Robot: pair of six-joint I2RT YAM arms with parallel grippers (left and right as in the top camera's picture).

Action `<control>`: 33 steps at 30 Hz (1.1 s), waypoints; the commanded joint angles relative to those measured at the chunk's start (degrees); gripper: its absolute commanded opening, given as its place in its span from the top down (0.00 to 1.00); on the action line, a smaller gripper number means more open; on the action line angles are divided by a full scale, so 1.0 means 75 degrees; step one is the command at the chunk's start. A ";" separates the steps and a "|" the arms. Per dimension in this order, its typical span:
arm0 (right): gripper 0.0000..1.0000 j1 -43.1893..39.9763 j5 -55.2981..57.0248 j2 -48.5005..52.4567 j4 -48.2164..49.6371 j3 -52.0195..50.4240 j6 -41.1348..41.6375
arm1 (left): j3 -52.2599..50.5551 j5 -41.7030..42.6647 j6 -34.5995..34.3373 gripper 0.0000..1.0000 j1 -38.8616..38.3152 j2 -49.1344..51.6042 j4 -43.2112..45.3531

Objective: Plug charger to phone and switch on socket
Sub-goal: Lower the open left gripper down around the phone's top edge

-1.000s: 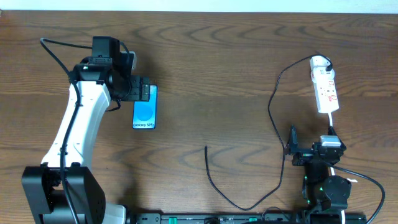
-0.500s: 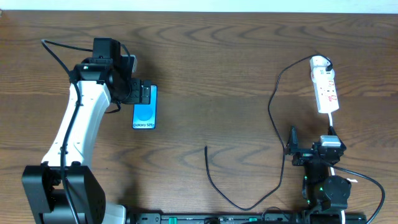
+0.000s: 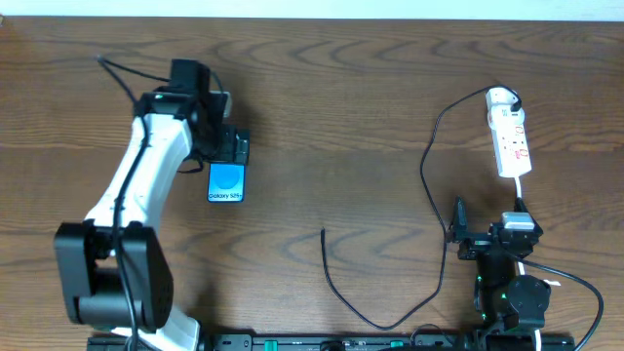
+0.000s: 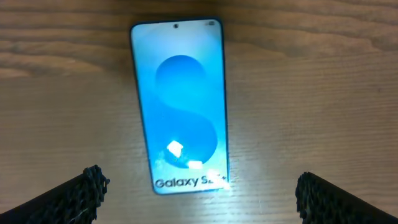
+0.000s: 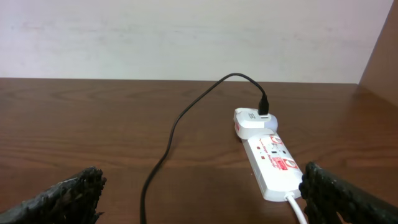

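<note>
Left claw (image 3: pixel 234 146) shifted, phone (image 3: pixel 225 182) lying fore-aft

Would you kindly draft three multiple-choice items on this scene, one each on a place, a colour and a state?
1. Where is the free plug tip of the charger?
A. On the bare table, apart from both the phone and the socket
B. Plugged into the phone
C. Held in a gripper

2. What colour is the phone's screen?
A. Red
B. Black
C. Blue

3. What state is the left gripper in?
A. Shut on the phone
B. Open
C. Shut on the charger

Key:
1 A: the overhead view shows the tip lying alone on the wood.
2 C: the left wrist view shows a bright blue screen.
3 B: the left wrist view shows its jaws wide apart, with the phone lying untouched between them.
</note>
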 commanded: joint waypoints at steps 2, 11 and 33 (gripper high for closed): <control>0.01 0.0137 0.0035 -0.0044 -0.0032 -0.0009 0.0105 | 0.0443 -0.0367 -0.0271 0.00 -0.0117 0.0210 -0.0070; 0.01 0.0137 0.0035 -0.0044 -0.0032 -0.0009 0.0105 | 0.0481 -0.0399 -0.0382 0.00 -0.0117 0.0481 -0.0230; 0.01 0.0137 0.0035 -0.0044 -0.0032 -0.0009 0.0105 | 0.0481 -0.0460 -0.0376 0.00 -0.0117 0.1515 0.0169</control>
